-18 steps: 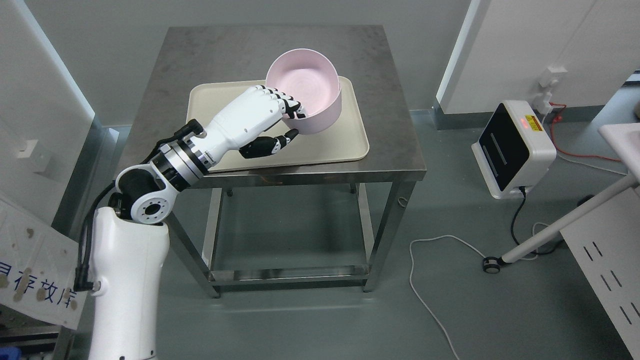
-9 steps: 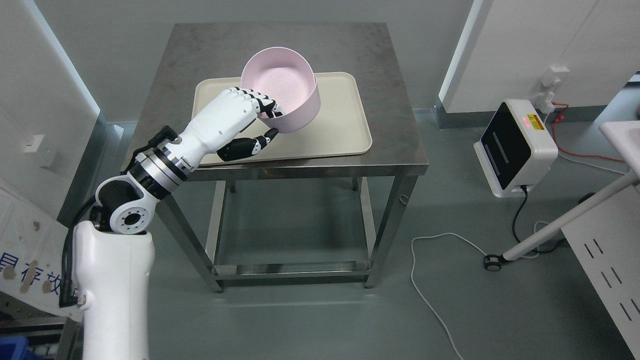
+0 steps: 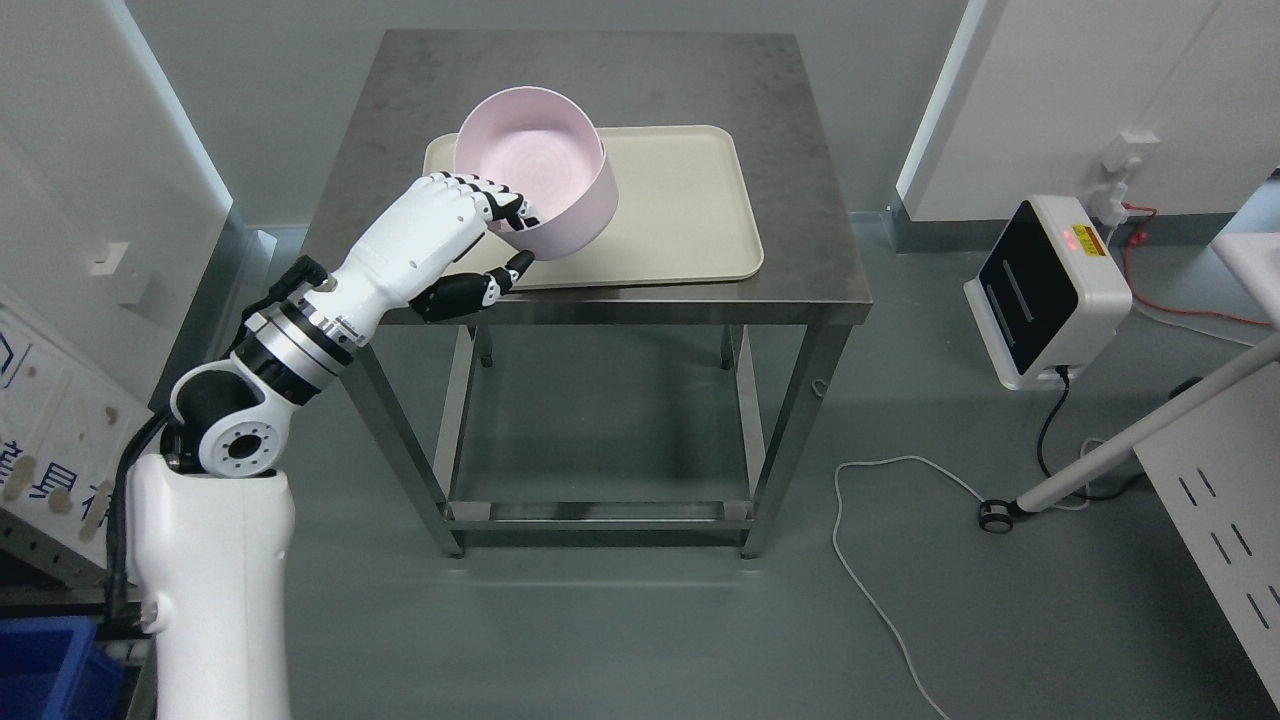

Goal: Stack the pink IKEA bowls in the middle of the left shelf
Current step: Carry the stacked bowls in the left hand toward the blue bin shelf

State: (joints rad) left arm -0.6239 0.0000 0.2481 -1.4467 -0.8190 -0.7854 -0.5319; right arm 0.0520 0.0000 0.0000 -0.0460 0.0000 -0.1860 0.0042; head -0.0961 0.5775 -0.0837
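Pinching the pink bowl (image 3: 530, 180) by its rim, the left hand (image 3: 440, 240) carries it above the tray (image 3: 690, 200), needing transport toward the unseen shelf.

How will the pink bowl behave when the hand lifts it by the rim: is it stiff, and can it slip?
The pink bowl likely stays stiff: its rim keeps a round shape under the left robot hand. It looks smooth, so it may slip. It hangs tilted over the tray, so it could swing.
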